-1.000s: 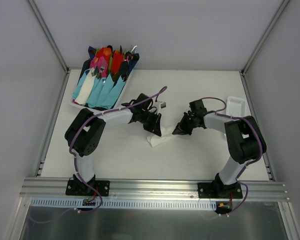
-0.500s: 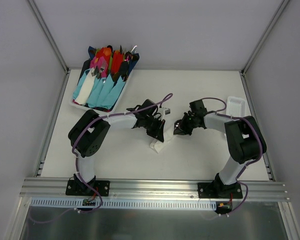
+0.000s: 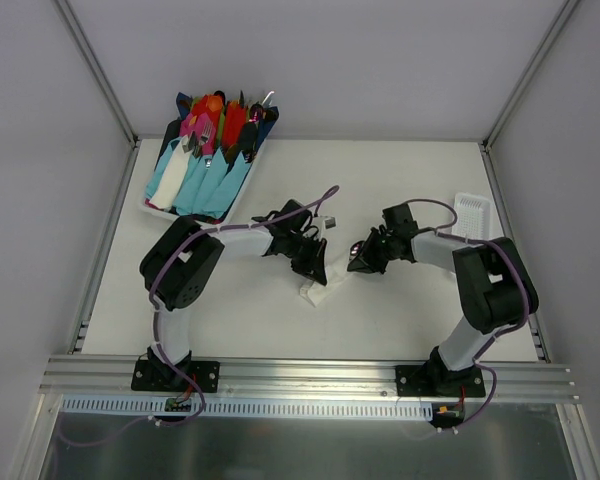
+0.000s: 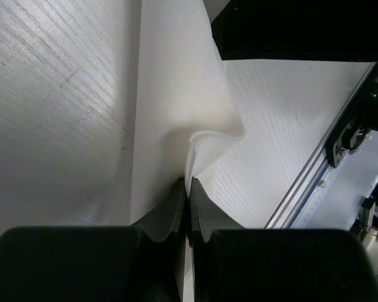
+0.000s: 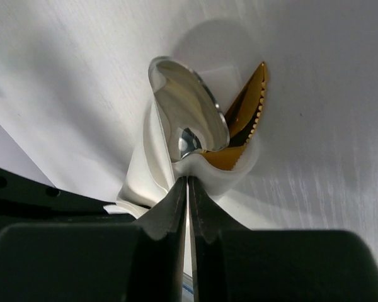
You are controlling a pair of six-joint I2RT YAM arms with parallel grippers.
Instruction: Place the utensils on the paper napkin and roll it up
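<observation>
The white paper napkin (image 3: 318, 291) lies rolled into a short bundle at the table's middle, between my two grippers. My left gripper (image 3: 317, 272) is shut on one end of the napkin (image 4: 176, 126); the paper folds up from its tips. My right gripper (image 3: 356, 264) is shut on the other end of the napkin (image 5: 223, 173). In the right wrist view the silvery spoon head (image 5: 189, 116) and the golden-yellow serrated utensil (image 5: 246, 119) stick out of the roll just beyond the tips. The utensils' handles are hidden inside the paper.
A tray (image 3: 152, 204) of bright cutlery in light-blue wraps (image 3: 202, 170) stands at the back left. A small white slotted tray (image 3: 471, 214) sits at the right, behind my right arm. The aluminium rail (image 3: 310, 375) runs along the near edge.
The rolled napkin has shifted slightly toward the near side and turned more compact. My left gripper has moved slightly nearer with it; my right gripper has edged slightly nearer too.
</observation>
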